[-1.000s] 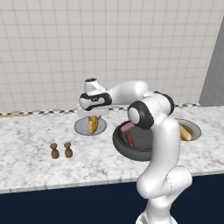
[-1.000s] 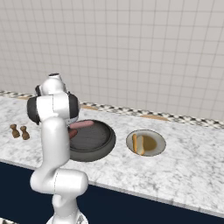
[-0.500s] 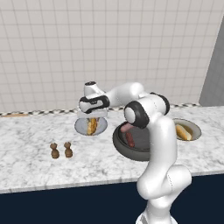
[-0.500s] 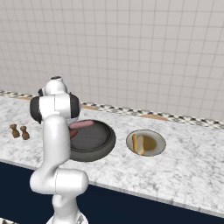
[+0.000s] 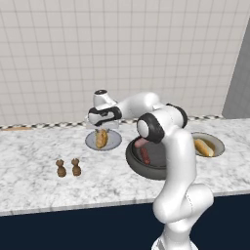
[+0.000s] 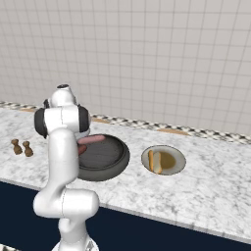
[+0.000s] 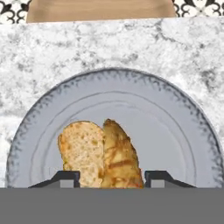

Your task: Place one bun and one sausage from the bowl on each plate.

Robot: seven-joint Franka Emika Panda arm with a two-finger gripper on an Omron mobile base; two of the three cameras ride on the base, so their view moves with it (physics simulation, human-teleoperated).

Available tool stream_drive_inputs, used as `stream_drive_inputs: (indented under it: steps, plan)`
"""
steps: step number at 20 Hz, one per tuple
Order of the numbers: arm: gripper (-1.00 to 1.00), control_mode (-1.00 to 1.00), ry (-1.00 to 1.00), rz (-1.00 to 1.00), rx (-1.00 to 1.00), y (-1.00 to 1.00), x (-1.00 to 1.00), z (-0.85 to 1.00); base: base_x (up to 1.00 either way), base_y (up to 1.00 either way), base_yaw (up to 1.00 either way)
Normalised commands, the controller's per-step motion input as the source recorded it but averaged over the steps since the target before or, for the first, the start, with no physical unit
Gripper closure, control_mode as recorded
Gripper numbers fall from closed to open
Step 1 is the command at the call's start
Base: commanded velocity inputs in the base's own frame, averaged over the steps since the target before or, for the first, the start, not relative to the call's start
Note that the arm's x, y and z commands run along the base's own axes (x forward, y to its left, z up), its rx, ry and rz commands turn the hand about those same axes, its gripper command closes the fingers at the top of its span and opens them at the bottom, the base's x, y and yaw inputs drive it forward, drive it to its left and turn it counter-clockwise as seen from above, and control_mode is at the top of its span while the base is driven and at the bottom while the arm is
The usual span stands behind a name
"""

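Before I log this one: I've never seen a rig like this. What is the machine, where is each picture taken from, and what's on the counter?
It is a white robot arm with a two-finger gripper, standing at a marble counter. Two pictures come from cameras on its base, behind the arm to its left and right. The third looks along the hand. On the counter are a dark bowl holding sausages, two small brown shakers and two plates. The right plate carries a bun. The fingertips stand either side of another bun on the left plate. Whether they grip it is unclear.
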Motion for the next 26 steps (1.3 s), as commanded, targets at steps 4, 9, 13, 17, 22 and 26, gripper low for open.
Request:
stream_drive_inputs:
  steps: [4, 9, 13, 17, 22, 26]
  plan:
    - [-1.0, -1.0, -0.12, 0.0, 0.05, -0.03, -0.01, 0.14, 0.0, 0.0, 0.0]
    - [-1.0, -1.0, -0.19, 0.0, 0.07, -0.45, -0.34, 0.4, 0.0, 0.0, 0.0]
    - [-1.0, -1.0, -0.28, -0.07, 0.11, -0.66, -0.76, 0.25, 0.0, 0.0, 0.0]
    - [-1.0, -1.0, -0.1, -0.14, 0.13, -0.74, -0.61, 0.51, 0.0, 0.0, 0.0]
    - [-1.0, -1.0, 0.06, -0.21, 0.15, -0.78, -0.26, 0.58, 0.0, 0.0, 0.0]
    - [-1.0, -1.0, 0.08, -0.22, 0.14, -0.67, -0.36, 0.04, 0.0, 0.0, 0.0]
